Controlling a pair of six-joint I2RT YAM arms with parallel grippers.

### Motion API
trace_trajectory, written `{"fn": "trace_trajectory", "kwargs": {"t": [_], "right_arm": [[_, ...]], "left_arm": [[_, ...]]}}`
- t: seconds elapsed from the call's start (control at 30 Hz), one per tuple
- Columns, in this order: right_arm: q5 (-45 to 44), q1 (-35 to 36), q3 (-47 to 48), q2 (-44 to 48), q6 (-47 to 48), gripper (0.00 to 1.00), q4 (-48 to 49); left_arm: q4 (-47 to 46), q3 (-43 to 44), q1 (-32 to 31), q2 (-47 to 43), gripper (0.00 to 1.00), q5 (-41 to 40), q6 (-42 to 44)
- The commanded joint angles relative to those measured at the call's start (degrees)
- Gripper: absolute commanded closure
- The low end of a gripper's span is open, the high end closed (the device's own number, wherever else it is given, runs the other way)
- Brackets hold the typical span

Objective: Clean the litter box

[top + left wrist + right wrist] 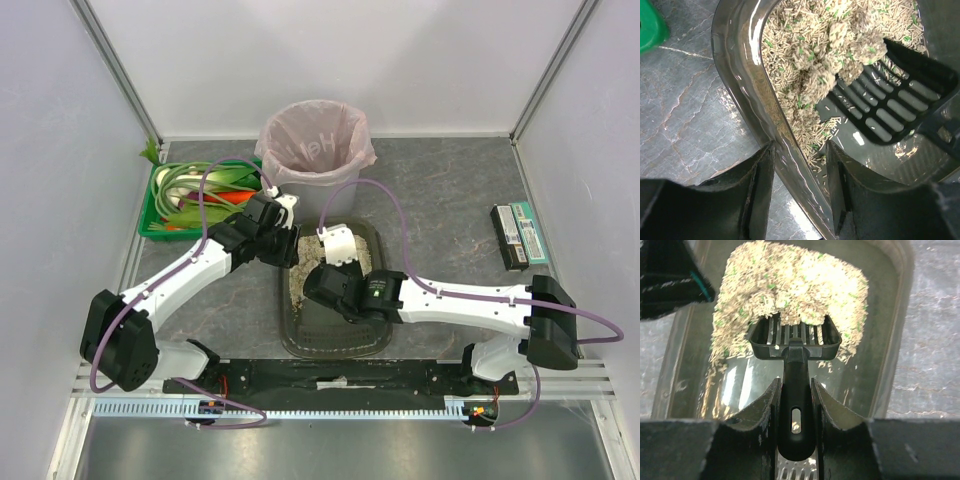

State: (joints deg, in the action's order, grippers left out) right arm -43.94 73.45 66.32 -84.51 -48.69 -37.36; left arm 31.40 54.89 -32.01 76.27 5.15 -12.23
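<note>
1. We count one litter box (335, 342). It lies on the grey tabletop (440, 200) midway between the two arms, with its far end just in front of the bin.
2. One heap of beige litter (790, 285), flecked with green, fills the far part of the box. The near floor is bare and glossy.
3. One black slotted scoop (796, 340) sits inside the box with its head pushed into the edge of the heap. The left wrist view shows clumps resting on it.
4. The right gripper (794, 386) has its fingers pinched on the scoop's handle. That arm stretches in from the right, low across the box.
5. The left gripper (800, 150) has its fingers spread astride the box's rim near a far rounded corner, one outside and one inside. We cannot tell whether they press on it. That arm rises from the lower left and bends in towards that corner.
6. Beyond the box we count one grey bin (330, 200) lined with a pink bag, and one green crate (150, 225) of vegetables at the far left.
7. Two flat packs (520, 235) lie side by side, well apart to the right.
</note>
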Motion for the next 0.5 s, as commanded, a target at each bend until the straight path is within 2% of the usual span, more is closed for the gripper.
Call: {"fn": "trace_trajectory", "kwargs": {"t": [0.0, 0.3, 0.47], "right_arm": [[-7.6, -2.1, -0.3, 0.7, 2.0, 1.0, 3.2], [-4.8, -2.3, -2.3, 6.5, 1.2, 1.0, -2.2], [1.2, -2.3, -0.6, 9.4, 1.0, 1.0, -6.4]], "left_arm": [[-0.6, -0.3, -0.2, -0.2, 0.49, 1.4, 2.2], [-0.7, -0.8, -0.2, -2.2, 0.49, -0.5, 2.5], [-0.7, -0.9, -0.2, -3.0, 0.48, -0.5, 2.4]]}}
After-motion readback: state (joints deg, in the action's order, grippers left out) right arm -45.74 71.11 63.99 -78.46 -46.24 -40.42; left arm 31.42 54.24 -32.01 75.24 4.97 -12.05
